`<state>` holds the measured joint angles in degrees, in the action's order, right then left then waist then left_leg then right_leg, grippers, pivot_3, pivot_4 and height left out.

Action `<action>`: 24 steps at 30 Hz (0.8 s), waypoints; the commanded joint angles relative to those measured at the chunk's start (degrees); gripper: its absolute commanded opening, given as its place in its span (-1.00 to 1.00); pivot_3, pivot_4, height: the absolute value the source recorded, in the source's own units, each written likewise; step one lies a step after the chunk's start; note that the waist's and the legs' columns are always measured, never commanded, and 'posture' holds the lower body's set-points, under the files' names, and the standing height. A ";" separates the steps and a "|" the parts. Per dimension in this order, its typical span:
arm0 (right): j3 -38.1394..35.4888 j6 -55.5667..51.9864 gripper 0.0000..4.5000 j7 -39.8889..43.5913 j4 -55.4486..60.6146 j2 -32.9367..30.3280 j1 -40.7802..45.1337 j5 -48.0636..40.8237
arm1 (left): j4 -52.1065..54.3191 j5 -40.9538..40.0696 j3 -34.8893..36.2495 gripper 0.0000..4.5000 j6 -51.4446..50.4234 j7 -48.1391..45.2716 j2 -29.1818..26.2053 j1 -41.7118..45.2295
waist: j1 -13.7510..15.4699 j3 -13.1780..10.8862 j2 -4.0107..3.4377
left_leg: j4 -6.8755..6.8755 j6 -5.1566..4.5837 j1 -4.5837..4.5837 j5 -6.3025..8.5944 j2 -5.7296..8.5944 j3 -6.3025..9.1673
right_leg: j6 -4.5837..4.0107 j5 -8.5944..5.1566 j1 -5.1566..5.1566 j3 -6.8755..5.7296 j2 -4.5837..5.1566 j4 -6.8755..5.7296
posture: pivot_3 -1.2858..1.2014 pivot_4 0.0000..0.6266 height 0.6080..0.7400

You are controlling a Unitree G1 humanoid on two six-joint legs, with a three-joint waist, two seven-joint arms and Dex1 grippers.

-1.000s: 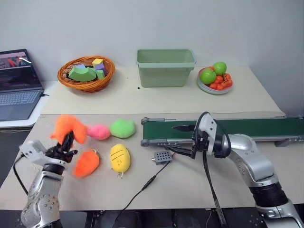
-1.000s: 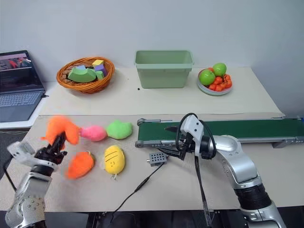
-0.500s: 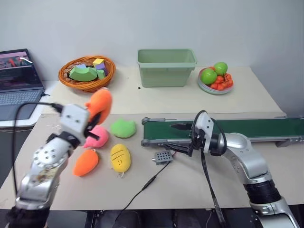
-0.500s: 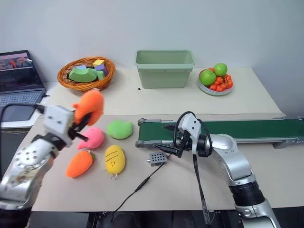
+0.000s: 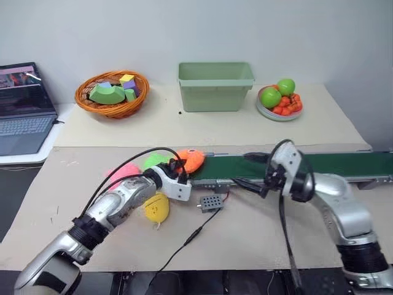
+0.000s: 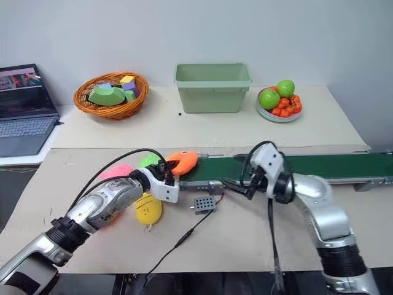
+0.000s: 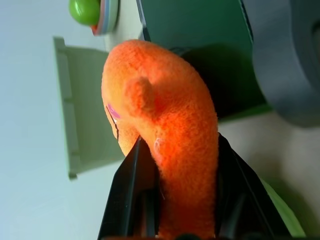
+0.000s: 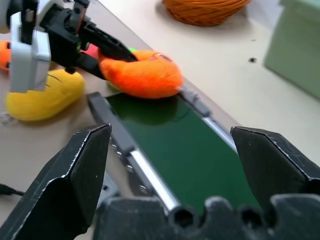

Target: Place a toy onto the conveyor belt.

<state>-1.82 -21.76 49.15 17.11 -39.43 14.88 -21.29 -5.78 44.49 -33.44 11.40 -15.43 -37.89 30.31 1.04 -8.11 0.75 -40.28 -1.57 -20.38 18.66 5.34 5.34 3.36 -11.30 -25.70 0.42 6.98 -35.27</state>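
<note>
- Clamped tight, my left gripper pinches the bright orange soft plush toy by one end; my right gripper has its jaws spread wide and holds nothing.
- That toy hangs at the near end of the long dark green conveyor belt in its grey metal frame, just over the end roller; I cannot tell whether it touches the belt.
- I judge the plush light, squashy and not fragile. My fingers sink into the pile, so it will not slip.
- Holding a narrow end works well; the rounded lobes can land first.
- On release it may spring back and roll off the frame's edge.
</note>
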 commanded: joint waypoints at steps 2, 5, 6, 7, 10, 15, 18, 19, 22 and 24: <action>-2.67 0.96 1.00 1.85 2.36 -3.27 -0.90 -0.33 | -3.74 4.48 -2.25 -0.50 4.23 0.45 2.16 1.57 | -0.16 0.00 0.01 | 0.00 -0.01 0.02 0.00 -0.02 -0.02 | 0.00 0.00 0.02 0.00 -0.01 -0.01 | 0.03 -0.52 0.81; -2.71 1.32 1.00 1.75 2.03 -3.64 -1.99 0.10 | -5.70 5.30 -2.60 -0.50 5.95 0.45 3.95 1.91 | -0.24 0.01 0.03 | -0.01 -0.03 0.03 0.01 -0.02 -0.08 | 0.01 0.00 0.02 0.04 0.00 -0.04 | 0.03 -0.52 0.81; -2.62 1.31 1.00 1.61 2.10 -3.52 -2.11 0.12 | -5.96 5.39 -2.51 -0.50 6.22 0.25 4.29 1.80 | -0.30 0.01 0.02 | -0.02 -0.03 0.04 0.01 -0.02 -0.09 | 0.01 0.00 0.03 0.04 0.00 -0.04 | 0.03 -0.52 0.81; -2.50 1.20 1.00 1.42 2.26 -3.27 -2.12 0.00 | -6.28 5.41 -2.37 -0.50 6.37 0.00 4.59 1.66 | -0.32 0.02 0.02 | -0.03 -0.04 0.04 0.01 -0.02 -0.12 | 0.01 0.00 0.02 0.07 0.00 -0.05 | 0.03 -0.52 0.81; -2.06 0.82 1.00 1.02 2.79 -2.68 -2.03 -0.30 | -6.95 5.65 -1.86 -0.50 6.74 -0.15 5.12 1.30 | -0.30 0.02 0.03 | -0.06 -0.05 0.12 0.01 -0.03 -0.19 | 0.01 0.00 0.06 0.13 0.00 -0.11 | 0.03 -0.52 0.81; -0.87 0.36 1.00 0.76 3.48 -1.39 -1.73 -0.66 | -6.62 5.33 -1.07 0.13 7.67 -0.21 5.87 0.84 | -0.30 0.02 0.03 | -0.12 -0.08 0.17 0.03 -0.04 -0.20 | 0.02 0.00 0.13 0.14 -0.01 -0.13 | 0.03 -0.52 0.81; -0.44 0.34 1.00 0.68 3.30 -0.82 -1.33 -0.76 | -5.30 5.26 -0.48 0.61 8.38 -0.53 6.04 0.41 | -0.31 0.05 0.05 | -0.13 -0.08 0.20 0.03 -0.04 -0.20 | 0.02 0.01 0.17 0.13 -0.01 -0.13 | 0.03 -0.52 0.81; -0.31 0.43 1.00 0.67 3.06 -0.69 -1.18 -0.71 | -4.74 4.66 -0.03 0.72 8.56 -0.80 6.18 0.05 | -0.31 0.06 0.04 | -0.13 -0.08 0.21 0.03 -0.04 -0.20 | 0.02 0.01 0.19 0.13 -0.01 -0.13 | 0.03 -0.52 0.81; -0.08 0.67 1.00 0.72 2.41 -0.43 -0.77 -0.56 | -3.12 2.84 1.24 0.72 8.73 -1.98 6.52 -1.00 | -0.38 0.07 0.03 | -0.13 -0.09 0.22 0.04 -0.04 -0.21 | 0.02 0.00 0.19 0.13 -0.01 -0.11 | 0.03 -0.52 0.81; 0.00 0.83 1.00 0.79 1.91 -0.26 -0.46 -0.57 | -1.64 1.41 2.10 0.72 8.59 -3.26 6.67 -1.68 | -0.40 0.06 0.03 | -0.13 -0.10 0.21 0.05 -0.05 -0.21 | 0.02 0.00 0.18 0.14 -0.02 -0.10 | 0.03 -0.52 0.81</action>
<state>-0.86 -21.71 49.96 18.14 -39.81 13.09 -21.41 -8.62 47.22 -29.18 18.56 -15.39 -31.57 31.12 0.64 -8.05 0.78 -40.41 -1.68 -20.17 18.71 5.29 5.13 3.38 -11.29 -25.53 0.54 6.96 -35.36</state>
